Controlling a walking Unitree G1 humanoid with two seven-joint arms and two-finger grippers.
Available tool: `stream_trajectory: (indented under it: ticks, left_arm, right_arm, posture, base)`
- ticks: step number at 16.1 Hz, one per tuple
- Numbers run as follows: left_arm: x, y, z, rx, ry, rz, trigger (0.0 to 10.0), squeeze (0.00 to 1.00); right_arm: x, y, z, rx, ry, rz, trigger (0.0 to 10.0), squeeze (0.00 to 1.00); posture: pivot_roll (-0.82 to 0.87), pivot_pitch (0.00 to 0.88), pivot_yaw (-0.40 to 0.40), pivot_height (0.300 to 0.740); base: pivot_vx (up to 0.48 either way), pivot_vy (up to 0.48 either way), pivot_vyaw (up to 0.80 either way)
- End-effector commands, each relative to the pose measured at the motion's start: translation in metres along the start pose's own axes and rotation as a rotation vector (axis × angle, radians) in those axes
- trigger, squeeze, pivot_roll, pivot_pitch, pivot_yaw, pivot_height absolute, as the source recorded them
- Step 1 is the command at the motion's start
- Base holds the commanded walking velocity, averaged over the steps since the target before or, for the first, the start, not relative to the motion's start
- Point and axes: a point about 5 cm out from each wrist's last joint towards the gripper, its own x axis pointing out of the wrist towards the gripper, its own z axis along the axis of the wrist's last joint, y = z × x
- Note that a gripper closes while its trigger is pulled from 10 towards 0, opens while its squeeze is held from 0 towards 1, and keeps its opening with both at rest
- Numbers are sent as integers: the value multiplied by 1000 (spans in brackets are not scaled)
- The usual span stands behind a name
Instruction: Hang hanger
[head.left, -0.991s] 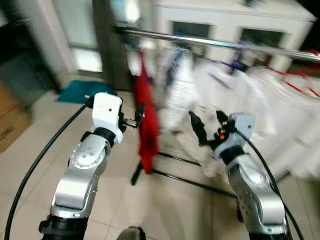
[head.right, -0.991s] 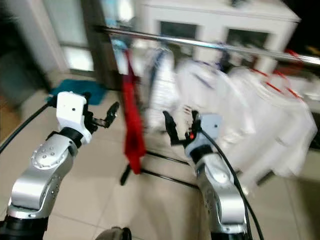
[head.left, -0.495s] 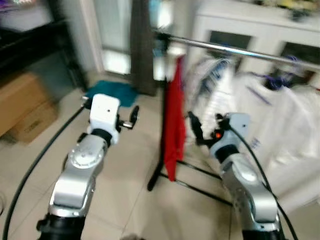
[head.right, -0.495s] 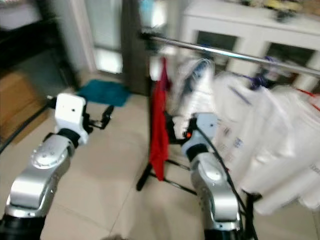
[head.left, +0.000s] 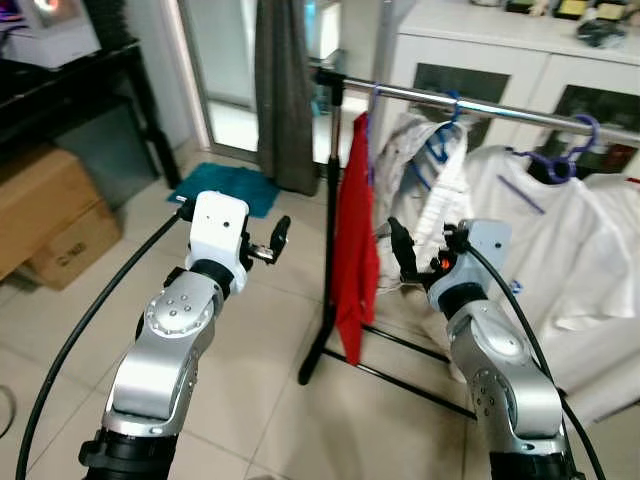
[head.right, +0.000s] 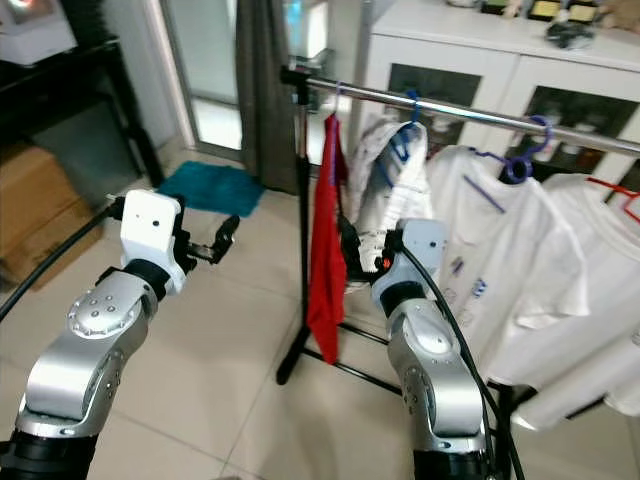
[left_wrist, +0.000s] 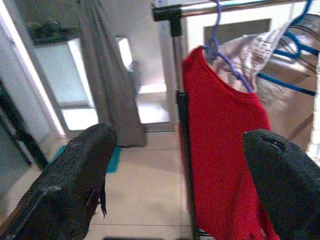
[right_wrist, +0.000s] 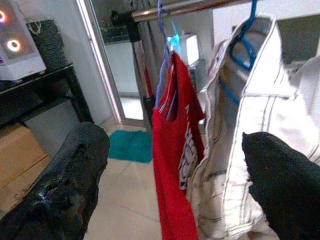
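With the red shirt already hooked on the rail, both the left gripper and the right gripper hung spread and empty just beside it, apparently released.

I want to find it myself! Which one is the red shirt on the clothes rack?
Look at the shiny metal rail of the clothes rack, which stands before the white cabinet with dark glass doors. Go to the rail's end by the black upright post. The red T-shirt hangs first there on a purple hanger; every garment beside it is white.
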Motion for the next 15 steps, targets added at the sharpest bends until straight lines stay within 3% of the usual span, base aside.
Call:
stream_trajectory:
  ticks: [1,5,9,13,15]
  left_arm:
    - [-1,-2,3,2,-5,-15,10000,1000]
    - [0,0,3,-20,-6,0,10000,1000]
    - [2,0,3,-32,-6,-6,10000,1000]
    - [5,-6,5,-15,-9,-53,10000,1000]
    - [5,-8,4,-8,-10,-71,10000,1000]
  right_arm:
    - [2,4,7,-26,-22,13,10000,0]
    - [2,0,6,9,-8,-39,10000,0]
    - [1,-5,10,-39,-37,-78,10000,0]
    - [0,-7,14,1,-43,-81,10000,0]
    - [1,-4,17,9,-51,-45,10000,0]
  posture:
    - [-58,5,2,740]
    - [-63,6,6,740]
    - [-80,6,24,740]
    - [-90,0,28,740]
    - [-91,0,30,740]
  base:
    - [281,0,0]
    - [316,0,214]
    - [338,0,0]
    - [337,0,0]
    - [330,0,-800]
